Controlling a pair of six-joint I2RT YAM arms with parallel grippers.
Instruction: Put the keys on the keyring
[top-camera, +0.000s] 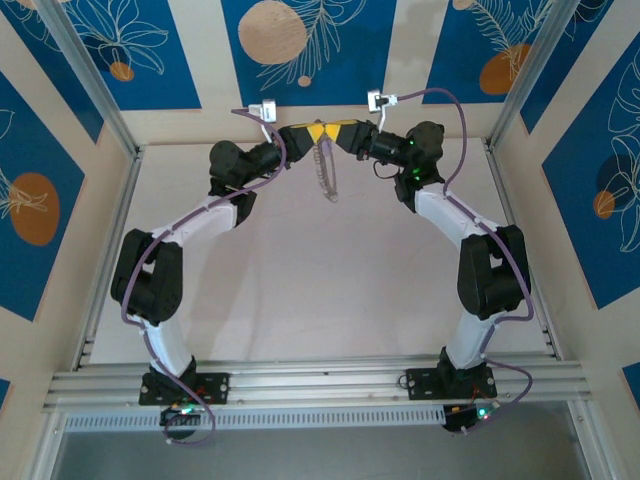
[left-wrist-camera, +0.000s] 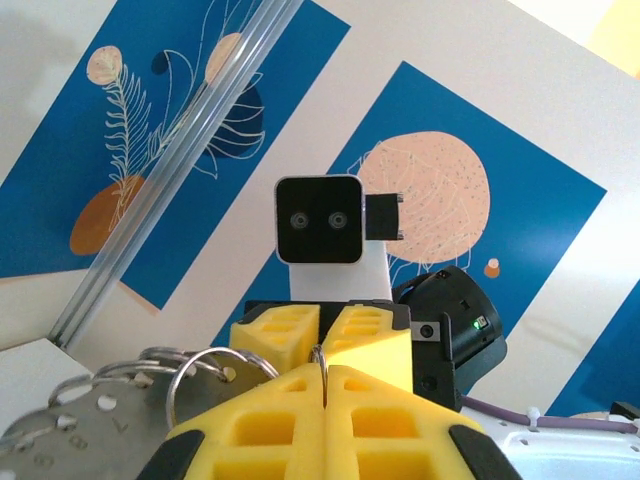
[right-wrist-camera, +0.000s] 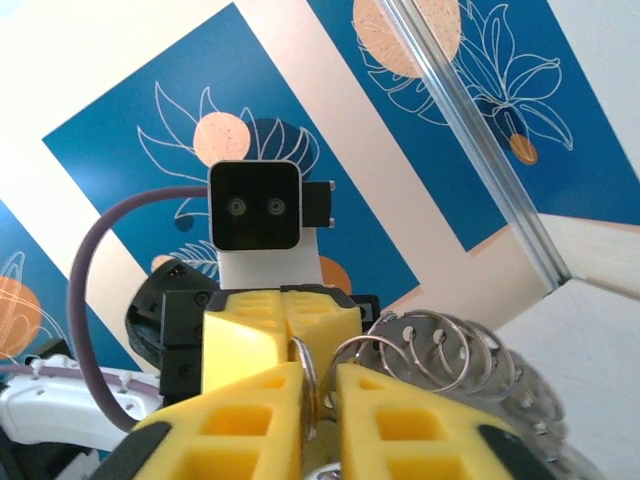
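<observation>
so, the table (top-camera: 320, 290) under me is showing up as a plain pale off-white sheet across the middle of the top view; a ribbed aluminium rail (top-camera: 320, 380) is running along the lower part of the frame, where my bases are sitting; the walls (top-camera: 320, 40) around it are wearing cream stripes and deep blue panels with peach circles and white line-drawn leaves; silver posts (top-camera: 85, 75) are slanting in from the upper corners.

the keyring (top-camera: 326, 172) is hanging at the upper centre of that top view, trailing down from my yellow tips as a thin, silvery, beaded-looking strand; I can't tell whether its low end is touching the table. up close it's looking more like a bunch of split-ring coils; in the left wrist view the keyring (left-wrist-camera: 150, 372) is fanning out at the lower left over a grey metal tag (left-wrist-camera: 60, 445) stamped with small digits; in the right wrist view the coils are curling at the lower right.

my left gripper (left-wrist-camera: 324, 385) is sitting bottom centre, fingers pressing together with one thin wire loop squeezed in the seam; my right gripper (right-wrist-camera: 318, 375) is facing it tip to tip and closing on a ring band between its pads.
</observation>
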